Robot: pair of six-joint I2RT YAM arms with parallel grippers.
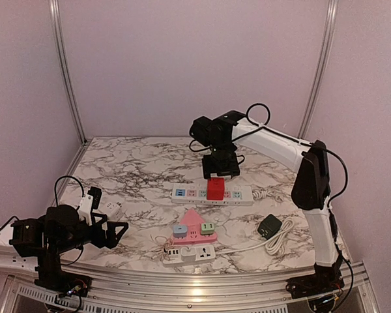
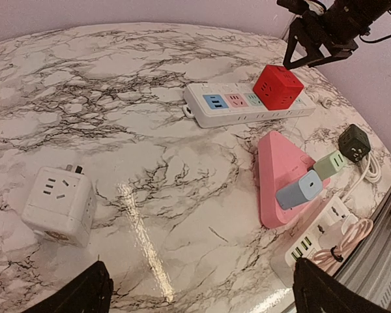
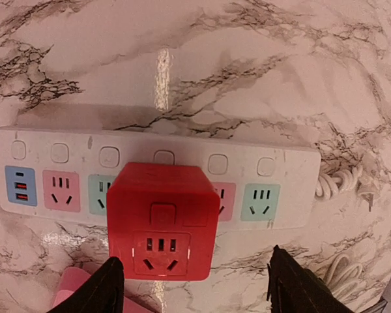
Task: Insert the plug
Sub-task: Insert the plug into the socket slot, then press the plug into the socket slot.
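I'm working in what looks like a robotics test cell rather than a home or a shop. The table is a marble-patterned slab boxed in by plain pale walls. Aluminium posts run up the corners and an aluminium rail runs along the near edge, where my left arm and right arm are bolted down, their cables looping free. Laid out on the slab is a set of sockets of different makes. There is a long white power strip carrying a red cube adapter, a pink triangular block, a white strip at its near side, and a white cube adapter lying apart.
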